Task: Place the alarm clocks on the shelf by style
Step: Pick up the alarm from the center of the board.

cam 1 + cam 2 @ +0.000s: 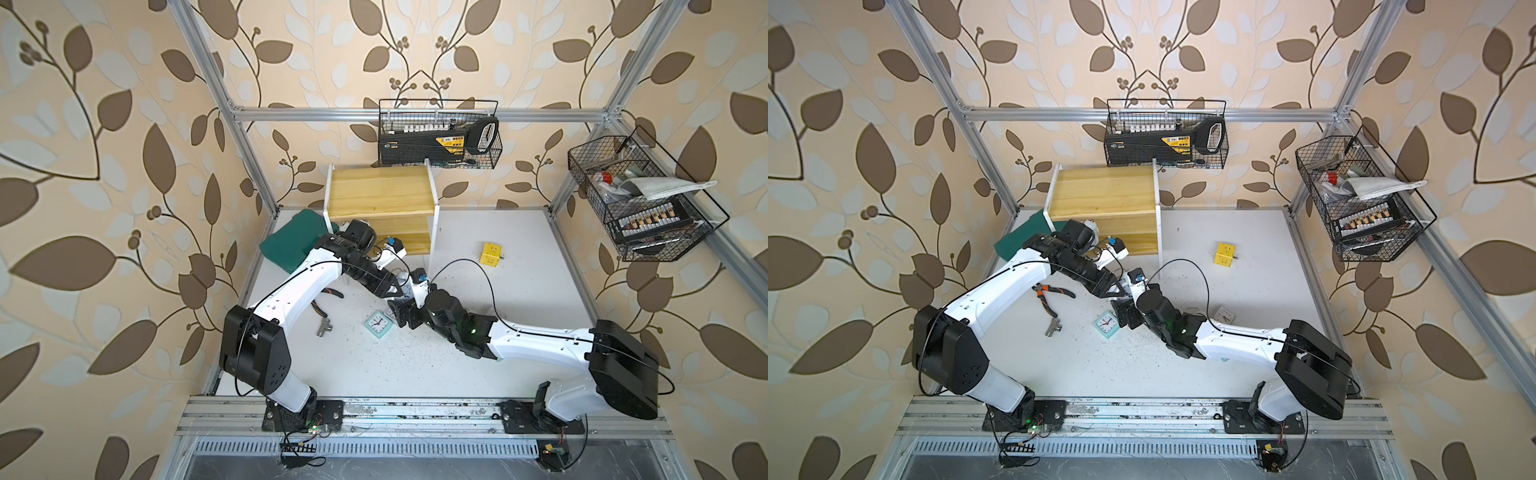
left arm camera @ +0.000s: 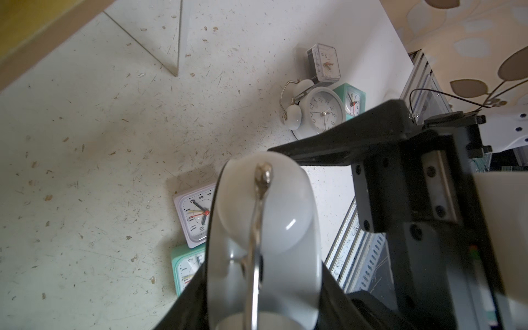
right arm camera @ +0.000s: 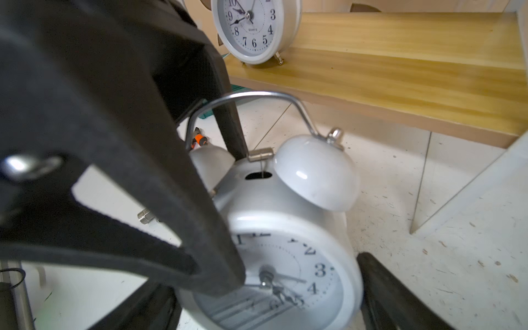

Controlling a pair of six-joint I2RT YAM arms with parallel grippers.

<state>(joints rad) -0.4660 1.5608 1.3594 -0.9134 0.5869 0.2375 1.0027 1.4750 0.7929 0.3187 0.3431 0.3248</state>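
A white twin-bell clock [image 2: 265, 228] hangs above the table in front of the shelf [image 1: 380, 191]. My left gripper [image 2: 263, 285] is shut on its front and back; one left finger [image 3: 171, 214] crosses the dial. My right gripper [image 3: 271, 294] stands wide with its fingers against the clock's round sides. A second twin-bell clock [image 3: 251, 25] stands on the shelf's lower board [image 3: 400, 71]. On the table are a third twin-bell clock [image 2: 317, 114], two mint-green square clocks [image 2: 185, 271] [image 2: 353, 100], a pale one [image 2: 194, 217] and a greyish one [image 2: 325, 61].
A yellow cube [image 1: 491, 254] lies right of the shelf. Pliers [image 1: 1048, 297] and a metal fitting [image 1: 324, 329] lie under the left arm. A teal case [image 1: 291, 245] sits left of the shelf. Two black wire baskets [image 1: 440, 137] [image 1: 640, 199] hang on the frame.
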